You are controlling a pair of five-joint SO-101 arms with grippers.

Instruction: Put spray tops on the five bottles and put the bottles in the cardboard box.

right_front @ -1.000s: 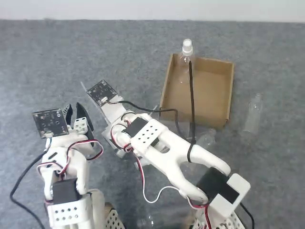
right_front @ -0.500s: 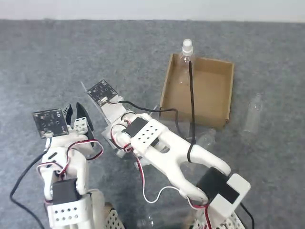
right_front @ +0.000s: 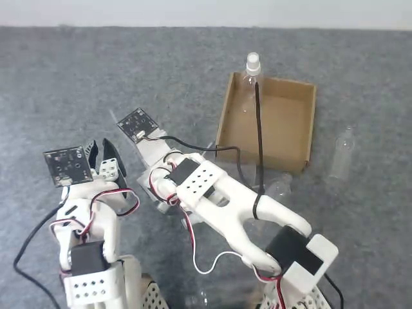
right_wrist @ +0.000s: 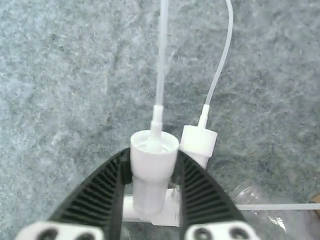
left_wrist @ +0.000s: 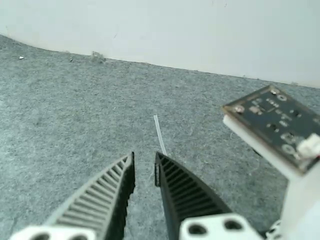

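Note:
My right gripper (right_wrist: 152,156) is shut on a white spray top (right_wrist: 151,172), held just above the grey carpet, its thin tube pointing away. A second spray top (right_wrist: 199,142) lies right beside it. Part of a clear bottle (right_wrist: 252,192) shows close by. The cardboard box (right_front: 302,129) sits at the back right, and a bottle with a spray top (right_front: 252,72) stands at its far left corner. Topless bottles (right_front: 341,154) lie to the right of the box and at its near edge (right_front: 278,187). My left gripper (left_wrist: 145,161) hovers slightly open, holding nothing, above the carpet.
The right arm (right_front: 212,193) stretches across the middle, its black cable (right_front: 259,138) draped over the box. Another clear bottle (right_front: 206,297) lies between the arm bases. A pale wall (left_wrist: 200,30) borders the carpet at the back, and bare carpet spreads to the far left.

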